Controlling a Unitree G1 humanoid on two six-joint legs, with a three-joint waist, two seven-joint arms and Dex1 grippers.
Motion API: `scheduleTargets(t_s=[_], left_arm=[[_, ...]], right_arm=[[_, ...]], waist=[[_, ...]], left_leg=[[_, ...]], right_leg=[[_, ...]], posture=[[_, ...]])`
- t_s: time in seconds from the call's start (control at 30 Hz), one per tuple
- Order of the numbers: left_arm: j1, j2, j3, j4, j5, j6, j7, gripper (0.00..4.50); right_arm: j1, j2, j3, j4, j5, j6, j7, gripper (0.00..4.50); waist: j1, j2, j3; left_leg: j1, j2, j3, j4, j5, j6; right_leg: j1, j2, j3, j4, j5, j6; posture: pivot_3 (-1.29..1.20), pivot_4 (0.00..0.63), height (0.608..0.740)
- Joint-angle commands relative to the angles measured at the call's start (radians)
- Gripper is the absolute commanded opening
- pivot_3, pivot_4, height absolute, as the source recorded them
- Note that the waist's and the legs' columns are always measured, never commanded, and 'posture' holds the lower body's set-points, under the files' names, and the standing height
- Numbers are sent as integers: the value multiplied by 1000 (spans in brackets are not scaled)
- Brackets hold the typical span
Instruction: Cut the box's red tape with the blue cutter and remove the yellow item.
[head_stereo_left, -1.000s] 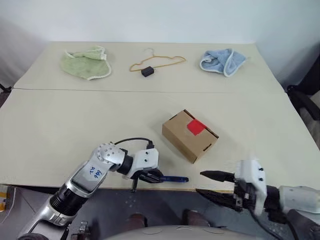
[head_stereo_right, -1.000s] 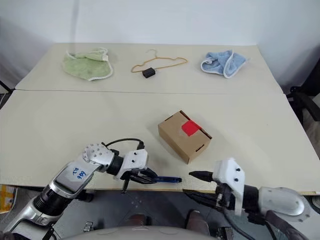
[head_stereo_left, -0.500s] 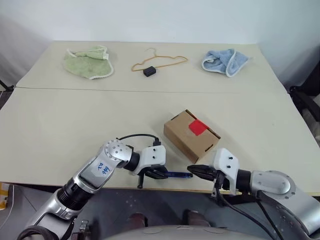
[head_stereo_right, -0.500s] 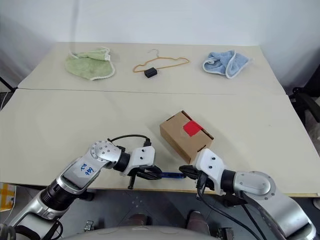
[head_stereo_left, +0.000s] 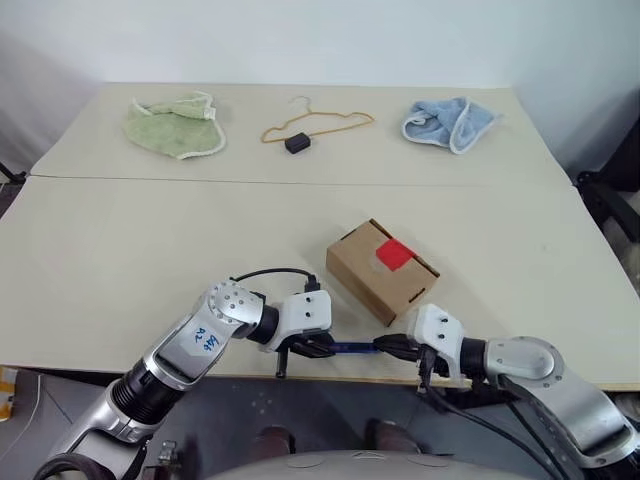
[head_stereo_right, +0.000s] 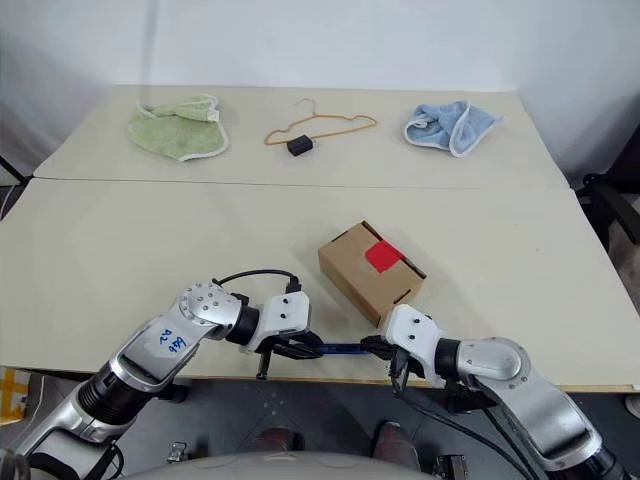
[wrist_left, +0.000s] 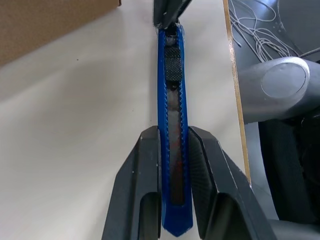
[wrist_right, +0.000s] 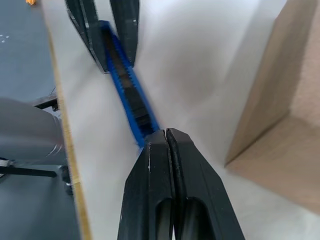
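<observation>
Pale table stretched before us, both arms hiding part of its near edge. We could not make out the cutter's tip, hidden at the right gripper, whose fingers were pressed together at that end. Our left gripper clamped the blue cutter by its handle. Far back lay a green cloth, a hanger and a blue cloth. Just beyond the cutter sat the box, closed, its red tape uncut.

Handwritten blue characters on the left arm
</observation>
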Motion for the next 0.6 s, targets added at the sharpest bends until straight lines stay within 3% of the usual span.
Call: scheduleTargets(t_s=[0.03,0.4,0.6], left_arm=[[-15,4,-4,9,8,7,20,423],[-33,-12,-10,26,9,-1,26,423],[-30,-13,-10,29,10,-4,27,423]], right_arm=[[-15,28,44,4,-22,-9,16,49],[-39,107,112,13,-82,18,3,49],[-24,97,58,3,-68,1,28,49]], waist=[[0,0,0],[1,0,0],[3,0,0]], left_leg=[[0,0,0,0,0,0],[0,0,0,0,0,0],[0,0,0,0,0,0]], right_leg=[[0,0,0,0,0,0],[0,0,0,0,0,0],[0,0,0,1,0,0]], posture=[[0,150,740],[0,150,740],[0,150,740]])
